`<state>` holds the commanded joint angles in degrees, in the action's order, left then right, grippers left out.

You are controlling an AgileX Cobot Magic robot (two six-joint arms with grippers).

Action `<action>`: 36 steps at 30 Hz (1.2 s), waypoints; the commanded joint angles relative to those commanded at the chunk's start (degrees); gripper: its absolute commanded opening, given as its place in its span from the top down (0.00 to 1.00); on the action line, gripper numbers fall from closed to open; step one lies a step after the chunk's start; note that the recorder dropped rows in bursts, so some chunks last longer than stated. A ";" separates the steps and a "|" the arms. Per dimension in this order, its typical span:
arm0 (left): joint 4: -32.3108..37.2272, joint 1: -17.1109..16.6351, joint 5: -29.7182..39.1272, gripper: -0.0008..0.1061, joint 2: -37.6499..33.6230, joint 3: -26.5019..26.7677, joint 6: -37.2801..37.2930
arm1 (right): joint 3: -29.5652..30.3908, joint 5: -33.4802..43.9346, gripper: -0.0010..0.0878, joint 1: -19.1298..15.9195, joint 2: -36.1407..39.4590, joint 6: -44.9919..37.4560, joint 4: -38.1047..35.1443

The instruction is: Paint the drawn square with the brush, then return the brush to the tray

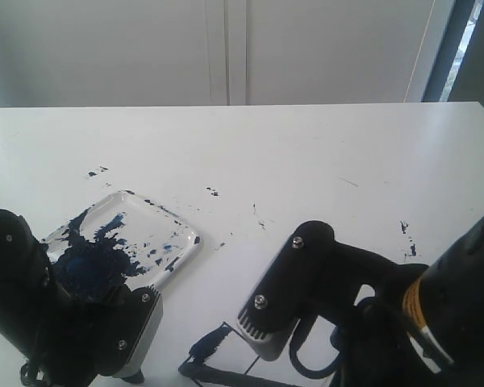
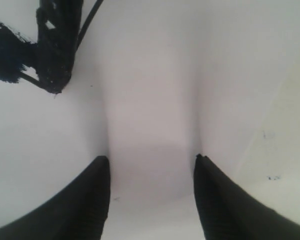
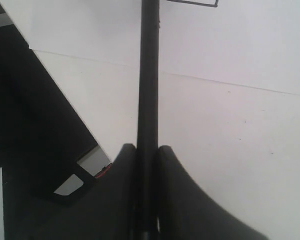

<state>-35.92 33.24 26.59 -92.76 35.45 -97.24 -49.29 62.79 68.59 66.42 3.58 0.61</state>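
The brush [image 3: 148, 75] is a thin black stick, and my right gripper [image 3: 147, 147] is shut on its handle. Its paint-loaded tip [image 1: 206, 345] rests low on the white paper near the front edge. The thin black line of the drawn square [image 1: 244, 355] lies just beside the tip, and one corner of the drawn square [image 3: 200, 4] shows past the handle. In the left wrist view the brush tip [image 2: 57, 45] touches a dark blue smear [image 2: 7, 55]. My left gripper [image 2: 152, 160] stands open over bare paper. The clear tray [image 1: 177, 222], blotched with dark blue paint, sits at the left, partly behind my left arm [image 1: 105, 330].
Small dark paint specks dot the white table [image 1: 306, 153] at the left specks [image 1: 97, 172], the middle specks [image 1: 213, 192] and the right specks [image 1: 407, 242]. A white wall stands behind the table's far edge. My right arm [image 1: 347, 282] fills the lower right.
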 joint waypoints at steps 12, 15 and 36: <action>0.00 0.00 0.00 0.47 0.00 0.00 0.00 | 0.00 0.69 0.99 0.00 0.00 3.77 5.31; 0.00 0.00 0.00 0.47 0.00 0.00 0.00 | 0.00 0.95 0.99 0.00 0.00 4.32 5.70; 0.00 0.00 -0.14 0.47 0.00 0.00 0.00 | 0.00 0.90 0.99 0.00 0.00 -0.42 -0.61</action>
<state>-35.92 33.24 26.45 -92.76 35.45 -97.24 -49.29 63.70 68.59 66.42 3.15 0.00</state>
